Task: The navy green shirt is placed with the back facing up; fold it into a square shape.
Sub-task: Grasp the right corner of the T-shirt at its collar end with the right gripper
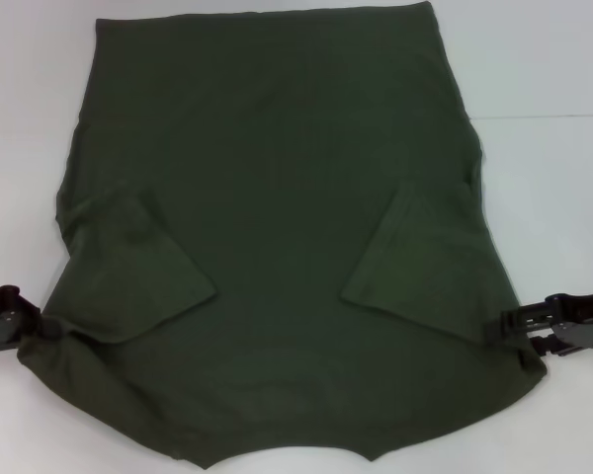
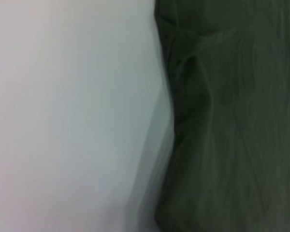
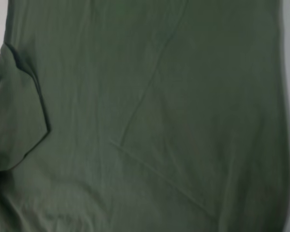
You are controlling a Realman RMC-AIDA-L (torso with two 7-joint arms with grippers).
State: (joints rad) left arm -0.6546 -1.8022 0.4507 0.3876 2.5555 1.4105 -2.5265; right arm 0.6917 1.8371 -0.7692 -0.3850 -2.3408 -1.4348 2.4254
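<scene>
A: Down at eight o'clock in the head view, left gripper (image 1: 25, 321) pressed against the edge of the navy green shirt (image 1: 277, 217). Fingertips buried at the cloth edge, so open or closed, cannot tell.

B: Over at four o'clock. Right gripper (image 1: 504, 326) touching the opposite edge of the shirt, black body trailing off toward three. Tips lost against the dark cloth; gripper open.

A: Moving outward now. Shirt spread flat on the white table (image 1: 553, 59), filling most of the middle. Both sleeves folded inward over the body, one (image 1: 138, 267) near eight o'clock, the other (image 1: 415, 257) near four.

B: Collar curve at six o'clock, straight hem far up at twelve. Plain cloth on top, no lettering showing.

A: Left wrist camera: dark shirt (image 2: 232, 125) edge meeting bare white table (image 2: 63, 116), a few soft creases near the border.

B: Right wrist camera: almost wall-to-wall shirt (image 3: 159, 96), a folded sleeve (image 3: 19, 116) lying on it, long diagonal crease across the middle.
</scene>
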